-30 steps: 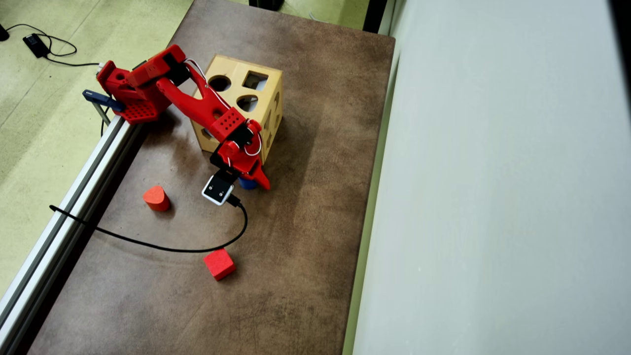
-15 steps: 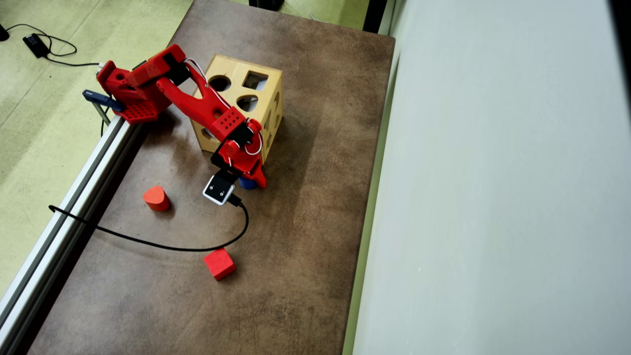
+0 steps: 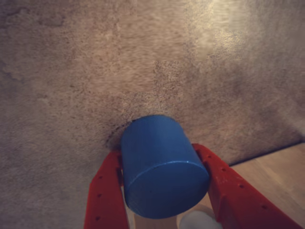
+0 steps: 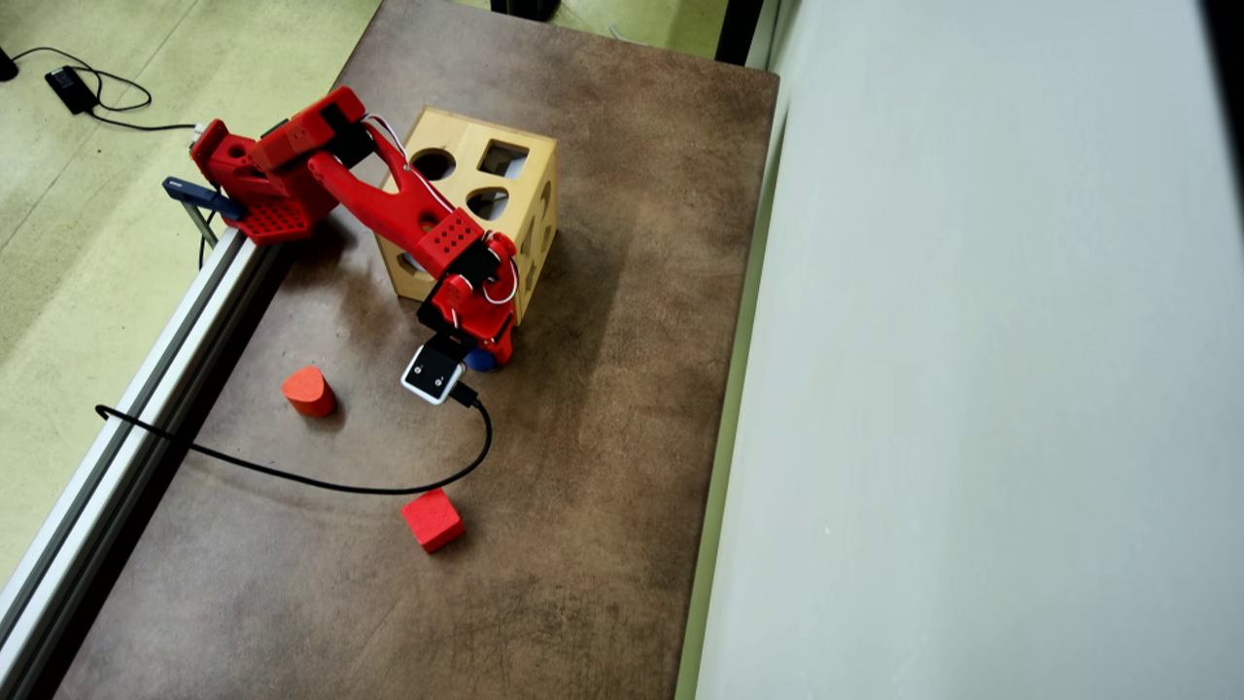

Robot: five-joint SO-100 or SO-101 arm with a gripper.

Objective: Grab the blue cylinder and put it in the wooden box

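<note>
In the wrist view my red gripper (image 3: 156,152) is shut on the blue cylinder (image 3: 159,167). One finger presses each side, and the flat round end faces the camera. The cylinder stands on the brown table. Light wood of the wooden box (image 3: 281,167) shows at the lower right and under the cylinder. In the overhead view the gripper (image 4: 484,352) is at the near corner of the wooden box (image 4: 465,136). Only a sliver of the blue cylinder (image 4: 479,363) shows below the wrist. The box top has round and square holes.
A red rounded-wedge block (image 4: 309,391) lies left of the gripper. A red cube (image 4: 432,519) lies nearer the front. The black camera cable (image 4: 321,482) loops across the table between them. A metal rail (image 4: 146,389) runs along the left edge and a wall (image 4: 972,389) stands on the right.
</note>
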